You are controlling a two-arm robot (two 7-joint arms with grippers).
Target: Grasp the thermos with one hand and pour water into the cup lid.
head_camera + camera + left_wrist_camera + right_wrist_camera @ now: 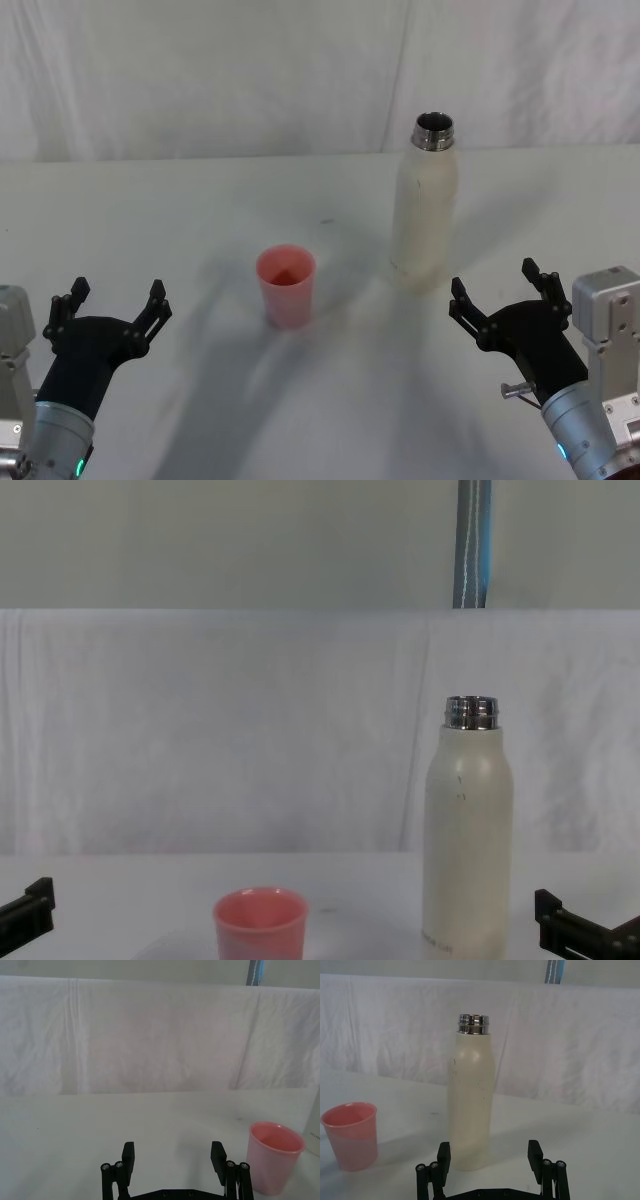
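- White cloth covers table and backdrop; tall cream-white matte thermos with open steel neck stands upright at 1 o'clock, small salmon-pink plastic cup lid near it at 11 o'clock.
- Right gripper sits just short of the thermos, wide open, empty; left gripper at 8 o'clock, likewise.
- Risks: a high or glancing grasp could topple the uncapped bottle; a fast tilt could overshoot the light cup.
- Water level unseen; base print illegible.

No text is being read anywhere; small grey print on the thermos (near its base) is proving illegible.
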